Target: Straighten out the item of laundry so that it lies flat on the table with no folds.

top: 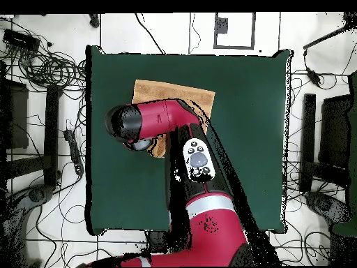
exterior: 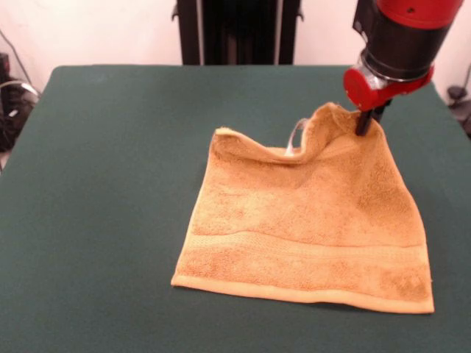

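The item of laundry (exterior: 309, 220), a golden-orange towel, lies mostly spread on the green table (exterior: 110, 184). Its near hem with the woven band lies flat. The far right corner is pulled up into a peak, and the far edge sags in a fold with a small white tag (exterior: 294, 138) showing. My gripper (exterior: 365, 122) is at that raised corner, its dark fingers shut on the cloth. In the overhead view the arm covers much of the towel (top: 171, 94) and hides the gripper.
Green table (top: 251, 125) stretches widely on all sides of the towel. Cables and equipment lie on the floor around the table (top: 42, 70). A black stand (exterior: 235, 29) rises behind the far edge.
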